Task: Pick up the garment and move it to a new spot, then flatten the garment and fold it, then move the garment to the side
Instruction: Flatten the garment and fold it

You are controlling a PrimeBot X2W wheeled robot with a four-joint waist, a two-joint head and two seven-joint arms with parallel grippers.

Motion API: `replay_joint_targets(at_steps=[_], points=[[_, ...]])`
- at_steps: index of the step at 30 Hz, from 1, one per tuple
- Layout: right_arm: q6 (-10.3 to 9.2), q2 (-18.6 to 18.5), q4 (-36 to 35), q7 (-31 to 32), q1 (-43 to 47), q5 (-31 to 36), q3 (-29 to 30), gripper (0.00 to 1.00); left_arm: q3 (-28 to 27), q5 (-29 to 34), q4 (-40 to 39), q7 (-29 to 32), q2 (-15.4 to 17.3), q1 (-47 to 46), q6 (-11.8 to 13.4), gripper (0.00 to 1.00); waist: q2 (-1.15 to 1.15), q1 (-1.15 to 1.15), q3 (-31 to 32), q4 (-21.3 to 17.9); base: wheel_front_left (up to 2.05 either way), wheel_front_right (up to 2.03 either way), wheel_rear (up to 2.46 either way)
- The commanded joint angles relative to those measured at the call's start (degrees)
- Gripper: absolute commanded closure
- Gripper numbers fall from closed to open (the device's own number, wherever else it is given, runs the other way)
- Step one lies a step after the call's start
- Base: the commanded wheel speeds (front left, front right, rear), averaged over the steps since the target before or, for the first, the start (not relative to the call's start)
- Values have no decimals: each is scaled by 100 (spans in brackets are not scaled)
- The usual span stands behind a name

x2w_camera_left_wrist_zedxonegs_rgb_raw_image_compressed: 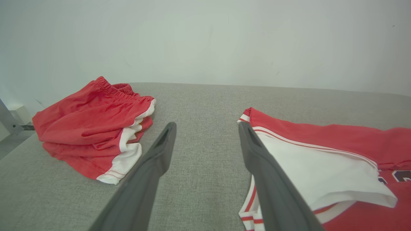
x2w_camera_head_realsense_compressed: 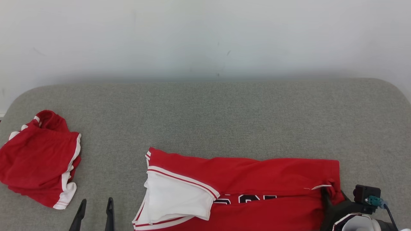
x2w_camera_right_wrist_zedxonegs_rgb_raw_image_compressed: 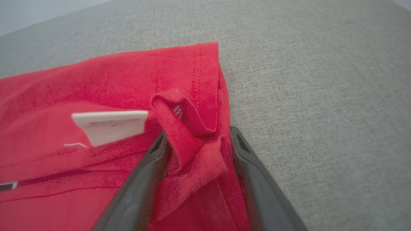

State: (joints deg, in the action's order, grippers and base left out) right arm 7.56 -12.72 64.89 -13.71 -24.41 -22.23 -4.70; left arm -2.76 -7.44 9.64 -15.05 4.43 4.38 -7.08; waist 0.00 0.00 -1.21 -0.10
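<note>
straddling a bunched corner of the red jersey [x2w_camera_right_wrist_zedxonegs_rgb_raw_image_compressed: 112,80] with the right gripper [x2w_camera_right_wrist_zedxonegs_rgb_raw_image_compressed: 198,134], fingers spread wide. hovering equally wide, left gripper [x2w_camera_left_wrist_zedxonegs_rgb_raw_image_compressed: 207,128] over the grey surface [x2w_camera_left_wrist_zedxonegs_rgb_raw_image_compressed: 205,102] between jersey and red shorts [x2w_camera_left_wrist_zedxonegs_rgb_raw_image_compressed: 90,128], jersey lying along the near edge.

A wide band of the grey cloth-covered table top [x2w_camera_head_realsense_compressed: 224,112] is left bare between the plain white wall [x2w_camera_head_realsense_compressed: 205,32] and the long red jersey with white trim [x2w_camera_head_realsense_compressed: 257,173]. A narrower bare lane is left between the jersey and the crumpled red shorts with white stripes [x2w_camera_head_realsense_compressed: 35,160]. Its near end is taken up by the left gripper [x2w_camera_head_realsense_compressed: 97,200], held wide apart. At the jersey's right end a raised fold [x2w_camera_right_wrist_zedxonegs_rgb_raw_image_compressed: 183,128] is seen between the parted fingers of the right gripper [x2w_camera_right_wrist_zedxonegs_rgb_raw_image_compressed: 197,133], with bare table beyond.
</note>
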Motion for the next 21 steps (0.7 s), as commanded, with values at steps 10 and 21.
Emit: replay_joint_targets(at_steps=[10, 21], points=[[-13, -264, 145, -73, -132, -189, -164, 100, -118, 129, 97, -18, -89, 88, -35, 0, 0, 0, 88, -42, 0, 0, 0], [-12, -963, -141, -149, -162, -140, 4, 100, -93, 173, 166, -18, -116, 174, -34, 0, 0, 0, 246, -189, 0, 0, 0]])
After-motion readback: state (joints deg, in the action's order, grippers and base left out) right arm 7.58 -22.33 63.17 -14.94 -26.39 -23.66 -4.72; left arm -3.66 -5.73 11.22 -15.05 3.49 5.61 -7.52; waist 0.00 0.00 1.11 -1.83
